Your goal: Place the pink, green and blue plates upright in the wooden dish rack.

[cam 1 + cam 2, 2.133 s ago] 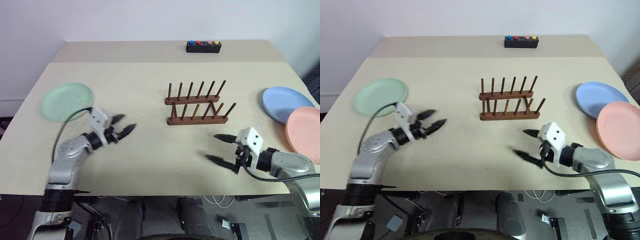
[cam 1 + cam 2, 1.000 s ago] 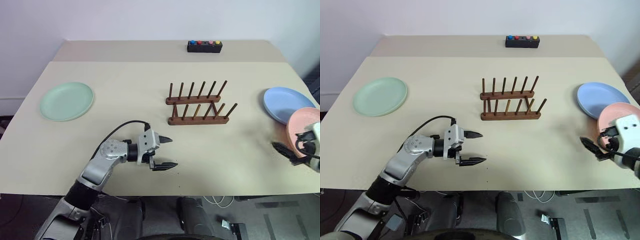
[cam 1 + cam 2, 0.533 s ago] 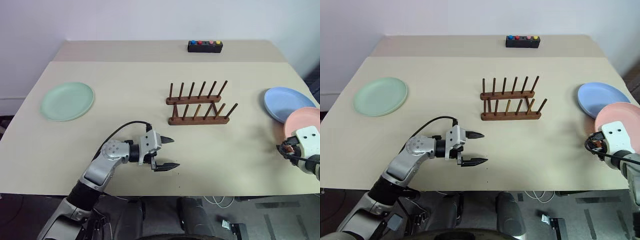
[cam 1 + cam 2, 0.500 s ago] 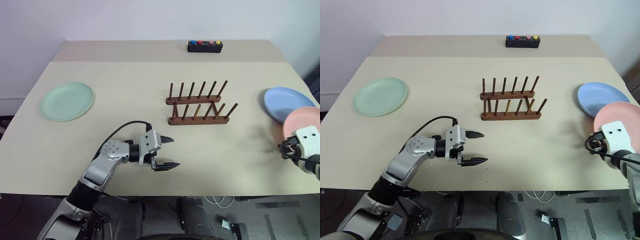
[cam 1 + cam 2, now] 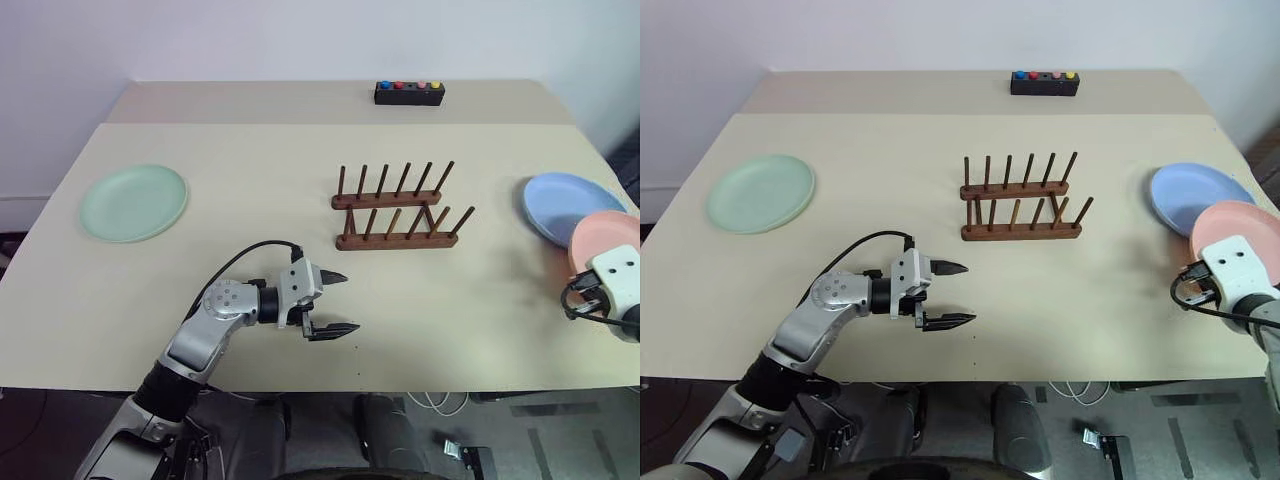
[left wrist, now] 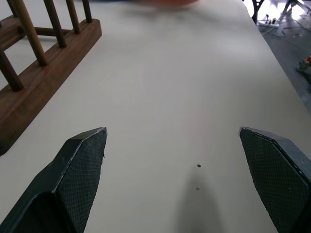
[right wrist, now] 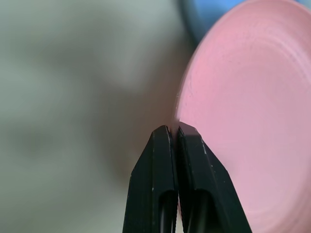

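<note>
Blk button box (image 5: 408, 93) at table (image 5: 250, 130) far edge.

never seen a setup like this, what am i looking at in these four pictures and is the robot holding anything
This is a two-armed humanoid robot at a beige table. Two pictures come from the cameras in its head, looking down over its arms; both show the same scene. The other two come from a camera on each wrist, looking along that arm's two black fingers.

On the table stand a wooden dish rack in the middle with nothing in it, a green plate on the robot's left, and a blue plate and a pink plate on its right. A black box with coloured buttons sits at the far edge.

The left tool hangs open above the table, holding nothing. The right tool is shut at the pink plate's rim. Its wrist view shows the fingertips closed on that rim, with the plate's edge between them, so it is gripping the plate.
</note>
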Robot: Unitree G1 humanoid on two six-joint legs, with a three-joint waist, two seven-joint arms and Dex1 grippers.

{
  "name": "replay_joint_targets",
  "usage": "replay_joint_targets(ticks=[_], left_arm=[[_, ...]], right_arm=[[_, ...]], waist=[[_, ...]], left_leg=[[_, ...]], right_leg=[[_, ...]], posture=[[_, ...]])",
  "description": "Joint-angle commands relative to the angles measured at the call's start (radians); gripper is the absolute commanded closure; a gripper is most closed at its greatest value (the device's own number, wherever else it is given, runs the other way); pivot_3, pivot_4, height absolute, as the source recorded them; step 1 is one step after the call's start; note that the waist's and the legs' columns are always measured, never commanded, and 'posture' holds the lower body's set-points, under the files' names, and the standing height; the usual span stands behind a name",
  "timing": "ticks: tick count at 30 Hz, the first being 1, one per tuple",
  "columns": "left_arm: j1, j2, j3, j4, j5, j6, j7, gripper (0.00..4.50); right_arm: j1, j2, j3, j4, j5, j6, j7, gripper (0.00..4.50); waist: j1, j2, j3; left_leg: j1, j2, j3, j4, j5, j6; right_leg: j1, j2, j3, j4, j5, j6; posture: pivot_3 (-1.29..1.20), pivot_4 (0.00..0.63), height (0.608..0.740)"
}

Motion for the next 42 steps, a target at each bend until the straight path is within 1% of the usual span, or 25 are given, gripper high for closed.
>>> replay_joint_targets(ticks=[1, 5, 8, 10, 15, 17, 19, 23, 27, 29, 31, 35, 38, 42], left_arm=[[-0.017, -0.003, 0.011, -0.008, 0.002, -0.027, -0.004, 0.00], [-0.024, -0.006, 0.021, 0.010, 0.004, -0.032, 0.002, 0.00], [-0.027, -0.017, 0.034, 0.019, -0.001, -0.035, 0.021, 0.00], [-0.029, -0.022, 0.042, 0.025, -0.001, -0.037, 0.035, 0.00], [-0.033, -0.026, 0.056, 0.023, -0.001, -0.034, 0.058, 0.00], [-0.025, -0.022, 0.059, 0.009, 0.000, -0.032, 0.064, 0.00], [-0.014, -0.017, 0.065, -0.004, 0.002, -0.029, 0.074, 0.00], [0.011, -0.008, 0.076, -0.031, 0.000, -0.020, 0.097, 0.00], [0.028, 0.000, 0.085, -0.050, -0.004, -0.014, 0.112, 0.00], [0.032, 0.003, 0.088, -0.055, -0.007, -0.011, 0.116, 0.00], [0.034, 0.006, 0.093, -0.061, -0.009, -0.009, 0.121, 0.00], [0.036, 0.007, 0.099, -0.070, -0.010, -0.002, 0.125, 0.00], [0.044, 0.008, 0.099, -0.080, -0.007, 0.002, 0.130, 0.00], [0.053, 0.010, 0.100, -0.088, -0.007, 0.005, 0.132, 0.00]], right_arm=[[-0.038, -0.077, -0.060, -0.147, 0.026, -0.091, 0.084, 4.46], [-0.177, -0.083, -0.057, -0.193, 0.077, -0.194, 0.110, 4.46], [-0.369, -0.014, 0.004, -0.195, 0.153, -0.257, 0.092, 4.46], [-0.468, 0.031, 0.043, -0.174, 0.201, -0.277, 0.104, 4.46], [-0.635, 0.109, 0.126, -0.106, 0.288, -0.250, 0.131, 4.46], [-0.680, 0.142, 0.128, -0.100, 0.386, -0.190, 0.159, 4.46], [-0.704, 0.163, 0.128, -0.095, 0.439, -0.187, 0.188, 4.46], [-0.739, 0.204, 0.064, -0.041, 0.612, -0.108, 0.213, 4.46], [-0.738, 0.211, 0.019, -0.042, 0.808, 0.007, 0.241, 4.46], [-0.742, 0.213, -0.001, -0.031, 0.863, 0.038, 0.233, 4.46], [-0.731, 0.193, -0.019, 0.021, 0.922, 0.084, 0.282, 4.46], [-0.721, 0.161, -0.020, 0.077, 0.959, 0.135, 0.333, 4.46], [-0.717, 0.142, 0.005, 0.146, 0.917, 0.142, 0.366, 4.46], [-0.722, 0.144, 0.010, 0.196, 0.897, 0.140, 0.379, 4.46]], waist=[[-0.002, 0.002, 0.000], [-0.001, 0.002, 0.000], [0.000, 0.001, 0.001], [0.000, 0.000, 0.001], [0.004, -0.001, 0.002], [0.004, 0.000, 0.002], [0.003, 0.000, 0.002], [0.005, 0.000, 0.002], [0.003, 0.000, 0.002], [0.003, 0.000, 0.002], [0.003, 0.000, 0.002], [0.003, 0.000, 0.002], [0.002, 0.000, 0.002], [0.002, 0.000, 0.002]], left_leg=[[0.000, 0.000, 0.000, 0.000, 0.000, 0.000], [0.000, 0.000, 0.000, 0.000, 0.000, 0.000], [0.000, 0.000, 0.000, 0.000, 0.000, 0.000], [0.000, 0.000, -0.001, 0.000, 0.000, 0.000], [-0.001, 0.000, -0.001, 0.000, 0.000, 0.000], [-0.001, 0.000, -0.001, 0.000, 0.000, 0.000], [-0.001, 0.000, -0.002, 0.000, 0.000, 0.000], [-0.001, 0.000, -0.002, 0.000, 0.000, 0.000], [-0.001, 0.000, -0.002, 0.000, 0.000, 0.000], [-0.001, 0.000, -0.002, -0.001, 0.000, 0.000], [-0.001, 0.000, -0.002, 0.000, 0.000, 0.000], [-0.001, 0.000, -0.002, 0.000, 0.000, 0.000], [-0.001, 0.000, -0.001, 0.000, 0.000, 0.000], [-0.001, 0.000, -0.001, 0.000, 0.000, 0.000]], right_leg=[[0.000, 0.000, 0.000, 0.000, 0.000, 0.000], [0.000, 0.000, 0.000, 0.000, -0.001, 0.002], [0.000, 0.000, 0.000, 0.000, 0.000, 0.001], [0.000, 0.000, 0.000, 0.000, 0.000, 0.000], [0.000, 0.000, -0.001, 0.000, 0.000, 0.000], [0.000, 0.000, -0.001, 0.000, 0.000, 0.000], [0.000, 0.000, -0.001, 0.001, 0.000, 0.000], [0.000, 0.000, -0.001, 0.001, 0.000, 0.000], [0.000, 0.000, -0.001, 0.001, 0.000, 0.000], [-0.001, 0.000, -0.001, 0.002, 0.000, 0.000], [-0.001, 0.000, -0.001, 0.002, 0.000, 0.000], [-0.001, 0.000, -0.001, 0.002, 0.000, 0.000], [-0.001, 0.000, -0.001, 0.002, 0.000, 0.000], [-0.001, 0.000, -0.001, 0.002, 0.000, 0.000]], posture=[[0.00, 0.150, 0.730], [0.00, 0.150, 0.730], [0.00, 0.150, 0.730], [0.00, 0.150, 0.730], [0.00, 0.150, 0.730], [0.00, 0.150, 0.730], [0.00, 0.150, 0.730], [0.00, 0.150, 0.730], [0.00, 0.150, 0.730], [0.00, 0.150, 0.730], [0.00, 0.150, 0.730], [0.00, 0.150, 0.730], [0.00, 0.150, 0.730], [0.00, 0.150, 0.730]])
